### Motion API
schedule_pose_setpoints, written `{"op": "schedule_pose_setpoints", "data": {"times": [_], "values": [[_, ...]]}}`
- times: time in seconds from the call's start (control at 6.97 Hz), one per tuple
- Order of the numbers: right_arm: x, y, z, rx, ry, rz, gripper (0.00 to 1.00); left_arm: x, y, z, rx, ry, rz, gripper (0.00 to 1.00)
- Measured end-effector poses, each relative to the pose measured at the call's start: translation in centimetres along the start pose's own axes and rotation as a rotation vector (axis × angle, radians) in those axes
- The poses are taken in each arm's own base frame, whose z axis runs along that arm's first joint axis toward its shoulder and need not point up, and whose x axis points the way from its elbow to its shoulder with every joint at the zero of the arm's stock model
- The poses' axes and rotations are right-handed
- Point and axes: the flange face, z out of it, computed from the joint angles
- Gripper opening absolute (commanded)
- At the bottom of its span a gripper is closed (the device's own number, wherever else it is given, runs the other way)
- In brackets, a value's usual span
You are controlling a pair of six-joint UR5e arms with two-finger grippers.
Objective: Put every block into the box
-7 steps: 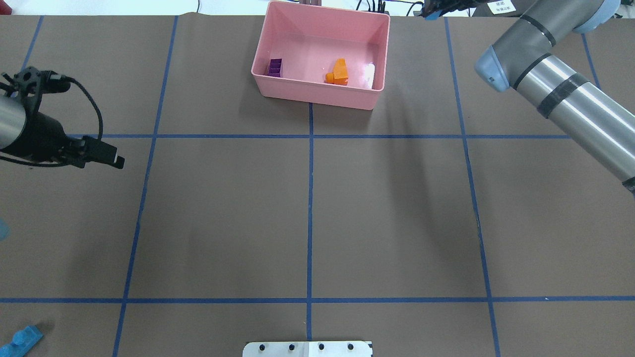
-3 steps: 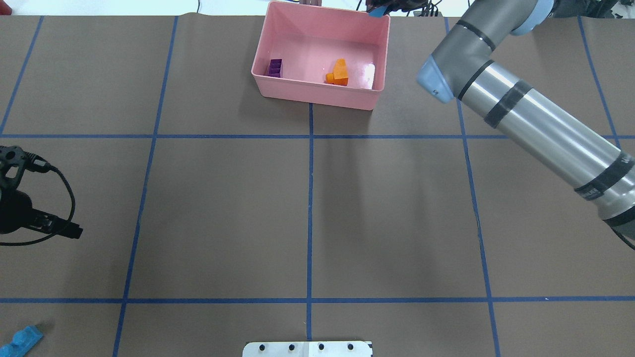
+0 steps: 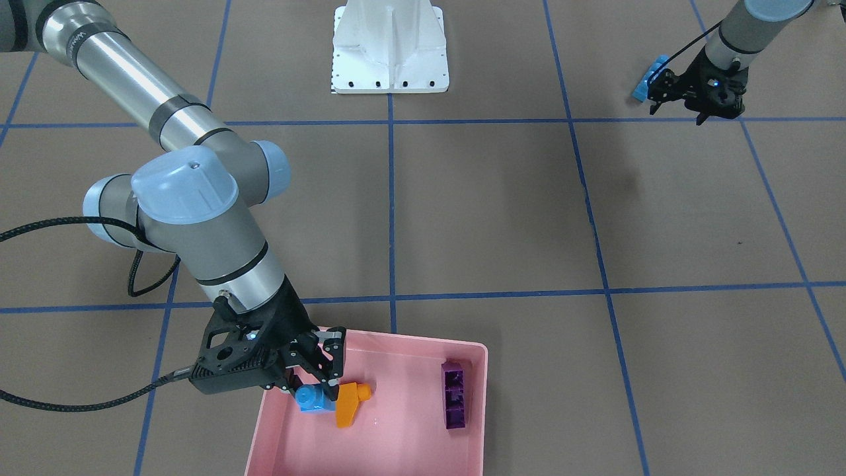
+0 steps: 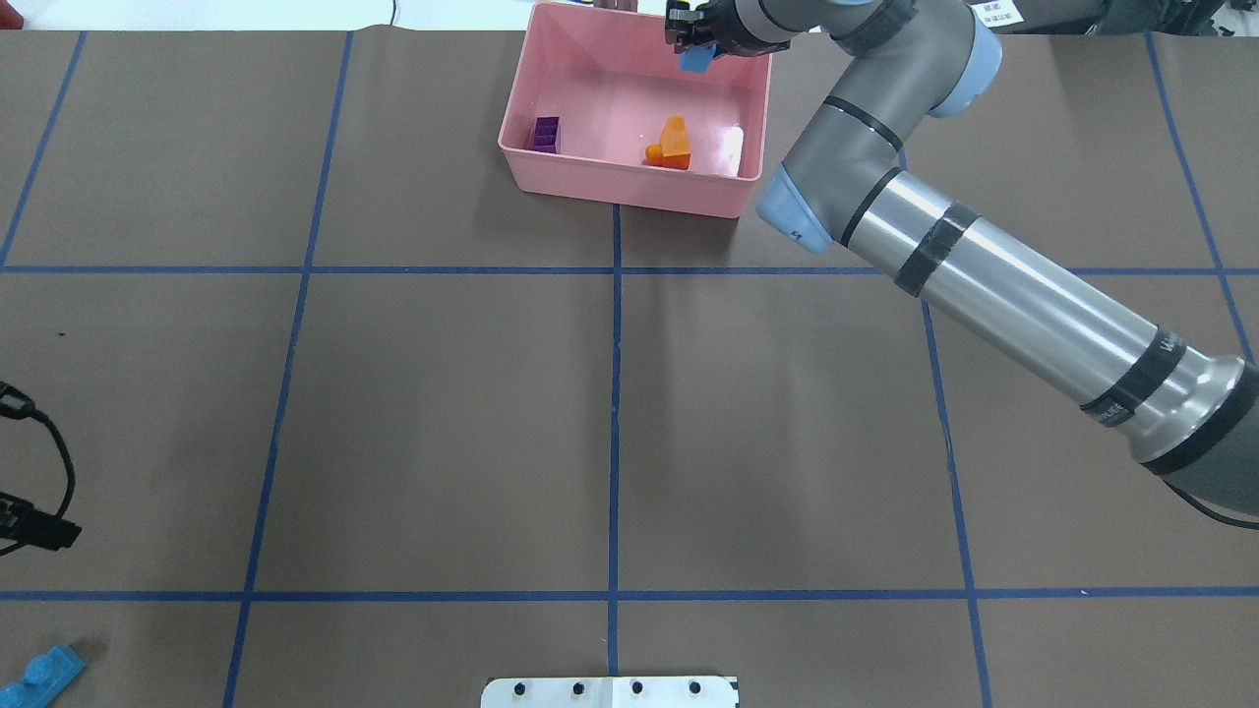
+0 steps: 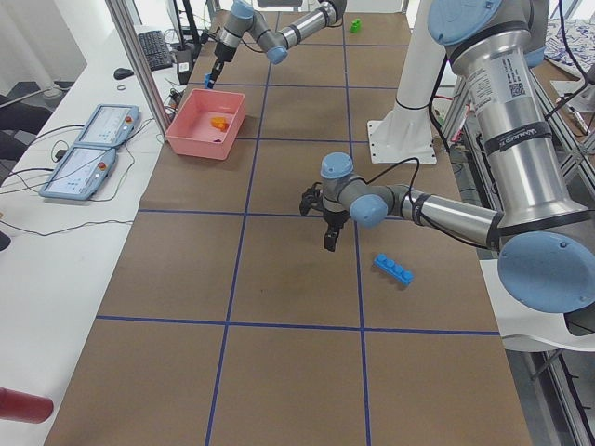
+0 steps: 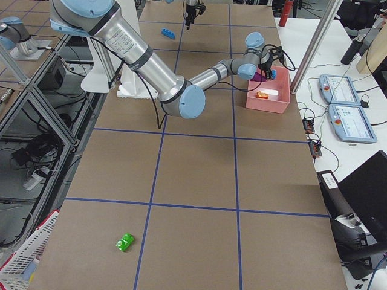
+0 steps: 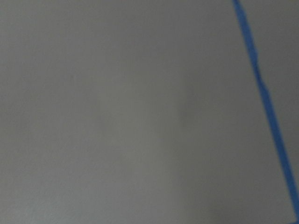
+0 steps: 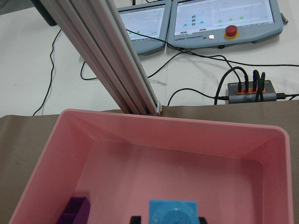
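— While it hangs over the pink box (image 3: 410,339), what's the right claw (image 3: 316,387) doing?
— Pinching the small blue cube (image 3: 308,399), near the orange brick (image 3: 348,403). The left claw (image 3: 697,109) is spread wide; the long blue bar (image 3: 651,78) lies near it.

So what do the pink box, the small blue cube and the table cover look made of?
The pink box looks like moulded plastic, smooth and semi-glossy; its floor shows a bright reflection. The small blue cube is probably hard plastic, with a moulded stud and even colour. The table cover seems to be matte brown paper or thin sheet, with no glare.
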Motion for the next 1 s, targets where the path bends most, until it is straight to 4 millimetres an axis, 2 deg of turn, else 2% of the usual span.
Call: {"op": "schedule_pose_setpoints", "data": {"times": [0.14,0.29,0.57,0.72,1.0], "values": [[-1.0,-0.1,0.4,0.004,0.004,0.018,0.99,-0.6,2.3,0.7,-0.029,0.001,0.025,1.0],[-1.4,-0.3,0.5,0.01,0.006,0.03,0.99,-0.4,3.8,1.3,-0.059,0.004,0.044,1.0],[-1.7,-1.1,-0.4,0.017,-0.003,0.041,0.99,1.4,5.8,3.2,-0.128,0.012,0.058,1.0],[-1.4,-1.7,-1.8,-0.005,-0.008,0.049,0.99,2.0,7.1,3.9,-0.156,0.008,0.07,1.0],[-0.1,-4.3,-7.4,-0.107,0.028,0.096,0.99,2.1,9.7,4.8,-0.198,0.002,0.096,1.0]]}}
